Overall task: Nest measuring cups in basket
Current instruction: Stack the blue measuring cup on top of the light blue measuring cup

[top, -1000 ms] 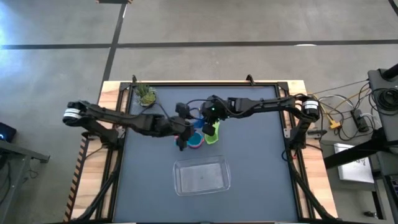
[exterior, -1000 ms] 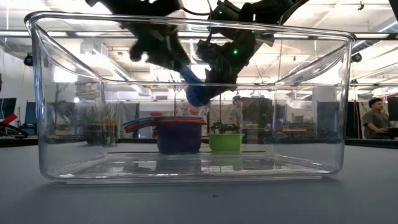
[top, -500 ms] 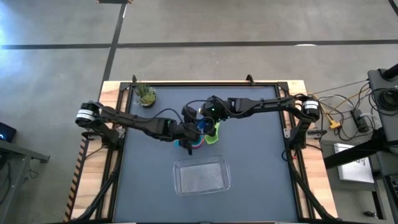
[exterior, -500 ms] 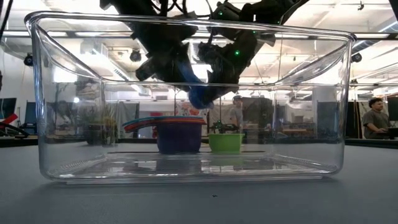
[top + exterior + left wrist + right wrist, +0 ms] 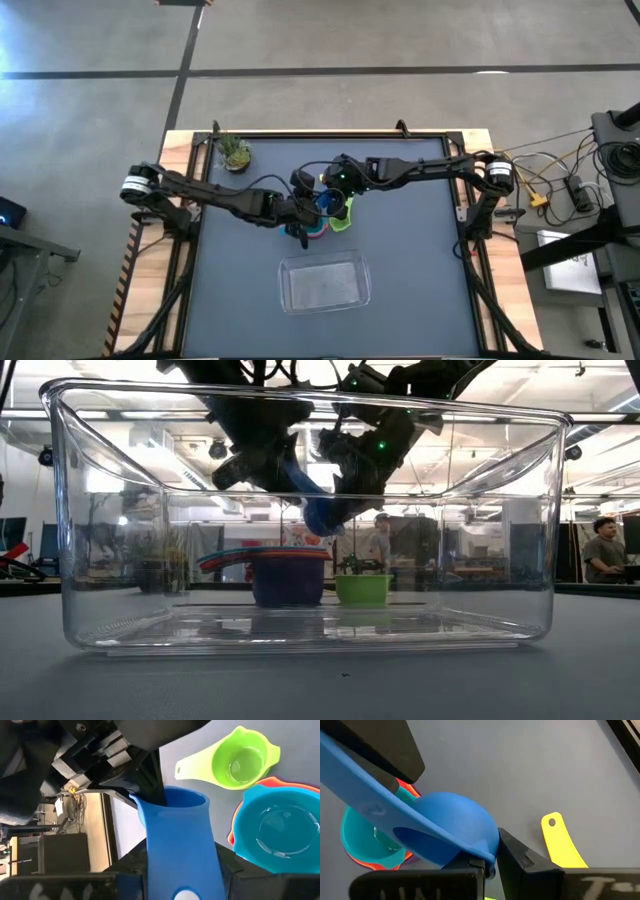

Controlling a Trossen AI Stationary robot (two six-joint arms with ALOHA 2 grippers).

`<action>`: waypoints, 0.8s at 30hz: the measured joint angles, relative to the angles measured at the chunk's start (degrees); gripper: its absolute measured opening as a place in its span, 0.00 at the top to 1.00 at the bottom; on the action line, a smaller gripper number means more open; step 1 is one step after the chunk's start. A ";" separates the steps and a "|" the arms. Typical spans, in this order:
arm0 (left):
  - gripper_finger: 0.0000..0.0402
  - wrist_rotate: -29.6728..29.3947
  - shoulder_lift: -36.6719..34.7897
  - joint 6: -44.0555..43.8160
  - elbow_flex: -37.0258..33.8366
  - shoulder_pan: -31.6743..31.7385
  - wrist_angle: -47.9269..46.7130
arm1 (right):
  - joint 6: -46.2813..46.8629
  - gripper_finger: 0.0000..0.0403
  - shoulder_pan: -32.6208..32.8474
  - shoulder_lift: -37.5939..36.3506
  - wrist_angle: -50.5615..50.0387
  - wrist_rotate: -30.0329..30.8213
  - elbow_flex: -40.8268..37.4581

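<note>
A blue measuring cup (image 5: 323,201) hangs in the air over the table's middle, between my two grippers. My right gripper (image 5: 490,865) is shut on its rim. My left gripper (image 5: 182,882) comes from the left and is shut on its handle. Below them on the table stands a nested stack with a teal cup (image 5: 280,827) on top, over orange-red and purple (image 5: 288,578). A green cup (image 5: 245,762) stands beside the stack. A yellow handle (image 5: 560,840) lies near the right gripper. The clear basket (image 5: 290,283) stands nearer the front edge. My left gripper has the blue cup's flat handle (image 5: 180,855) between its two fingers, which lie on the handle's two long edges, near its free end. The fingers slant down from the table's left and run along the handle. The cup is clear of the table. My right gripper pinches the blue cup's rim (image 5: 482,854) on the side away from the handle, one finger inside the bowl (image 5: 152,785) and one outside. The fingers slant down from the table's right. The cup hangs tilted above the stack, with the handle pointing toward the left arm.
A small potted plant (image 5: 236,152) stands at the far left corner. Both arms cross over the middle of the table. Dark table surface (image 5: 420,260) lies bare to the right and left of the basket.
My left gripper has gone toward the table's right and down to the blue cup, rolling a little, and its fingers have drawn in on the handle. The right gripper and the cup have kept still.
</note>
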 joint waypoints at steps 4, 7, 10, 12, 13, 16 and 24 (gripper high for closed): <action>0.75 -0.04 0.00 -0.91 0.00 0.00 -0.70 | -0.66 0.93 0.00 0.00 -0.07 -0.03 0.00; 0.75 -0.02 0.00 -2.67 0.00 0.00 -1.31 | -2.15 0.89 0.00 -0.50 -1.05 -0.02 0.00; 0.75 0.00 -0.10 -6.50 0.00 -0.11 -2.21 | -3.29 0.83 0.15 -2.00 -2.51 0.00 0.00; 0.75 -0.02 -0.25 -9.72 0.00 -0.53 -2.54 | -3.65 0.80 0.19 -3.38 -3.98 -0.06 0.00; 0.75 -0.06 -0.35 -11.15 0.00 -0.86 -2.87 | -3.65 0.78 0.27 -4.12 -4.70 -0.16 0.00; 0.76 0.10 -0.94 -15.55 -0.01 -1.77 -3.89 | -3.63 0.73 0.39 -6.57 -6.70 -0.66 0.00; 0.76 4.18 -3.25 -27.12 -3.45 -4.41 -5.28 | -3.22 0.67 1.03 -12.03 -9.43 0.27 -0.90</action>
